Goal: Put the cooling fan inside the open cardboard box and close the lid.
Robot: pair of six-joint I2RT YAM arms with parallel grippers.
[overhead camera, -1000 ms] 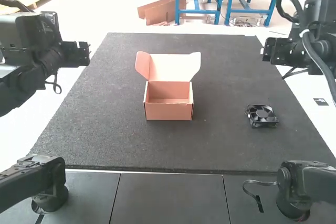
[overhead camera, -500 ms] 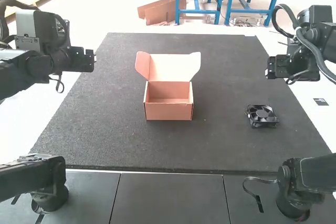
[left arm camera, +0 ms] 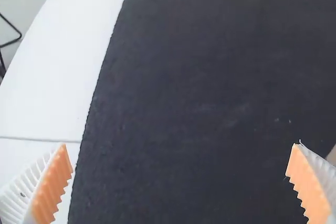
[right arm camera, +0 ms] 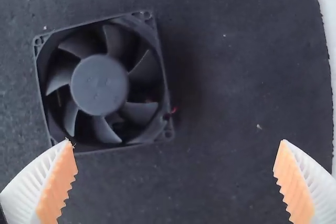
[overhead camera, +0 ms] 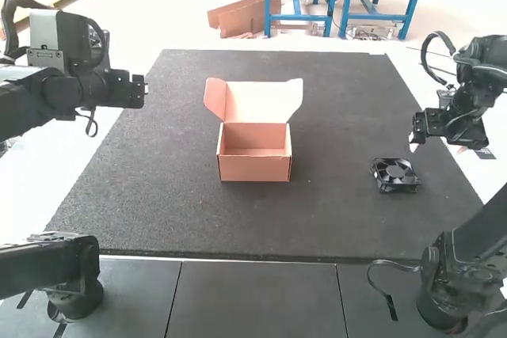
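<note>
A small black square cooling fan (overhead camera: pixel 394 174) lies flat on the black mat (overhead camera: pixel 174 164), to the right of the box. The pink-brown cardboard box (overhead camera: pixel 254 150) stands in the mat's middle, its lid upright at the back. My right gripper (right arm camera: pixel 173 182) hangs open above the fan (right arm camera: pixel 102 82), which sits off toward one finger (right arm camera: pixel 55 182); in the high view the right arm's head (overhead camera: pixel 445 125) is up and right of the fan. My left gripper (left arm camera: pixel 176 184) is open over the mat's left edge, its arm (overhead camera: pixel 95 89) far left of the box.
White tabletop (overhead camera: pixel 28 187) borders the mat on both sides. The two arm bases (overhead camera: pixel 55 271) stand at the near edge, with a dark panel (overhead camera: pixel 253 298) between them. A small black label (overhead camera: pixel 484 153) lies on the table at the right.
The right arm has swung down and to the right, ending above the fan. The left arm has shifted slightly toward the mat. Box and fan have stayed put.
</note>
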